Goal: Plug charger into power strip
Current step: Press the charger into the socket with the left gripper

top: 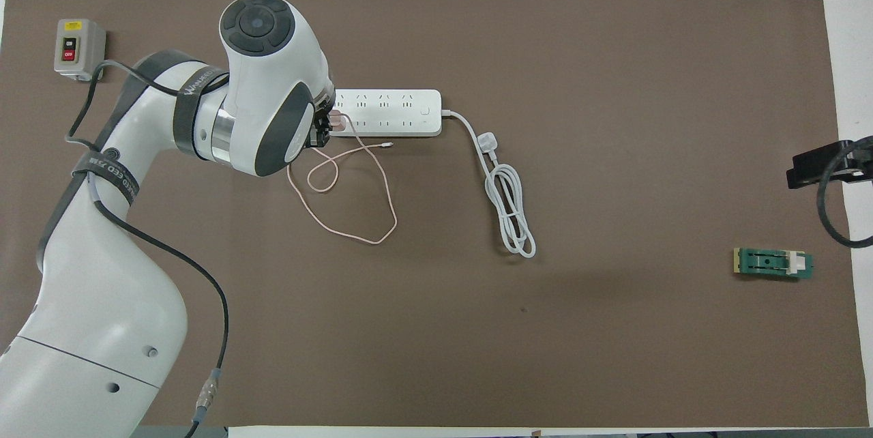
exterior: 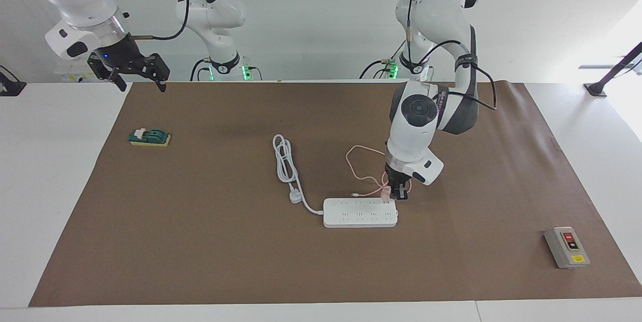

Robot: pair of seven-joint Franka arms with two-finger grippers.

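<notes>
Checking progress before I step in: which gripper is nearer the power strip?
Left. The left gripper holds the charger over the power strip; the right gripper waits far off.

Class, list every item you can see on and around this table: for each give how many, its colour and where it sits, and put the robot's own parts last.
Pale-pink cube charger: one, with thin pink cable, held over the power strip's end toward the left arm.
Long flat white power strip: one, mid-table, thick white cord coiled beside it.
Grey box with red and black buttons: one, toward the left arm's end.
Green block on a yellow base: one, toward the right arm's end.
Brown paper mat: one, covering the table.
Left gripper: black, shut on the charger.
Right gripper: black, open, waiting above the mat's side edge.
</notes>
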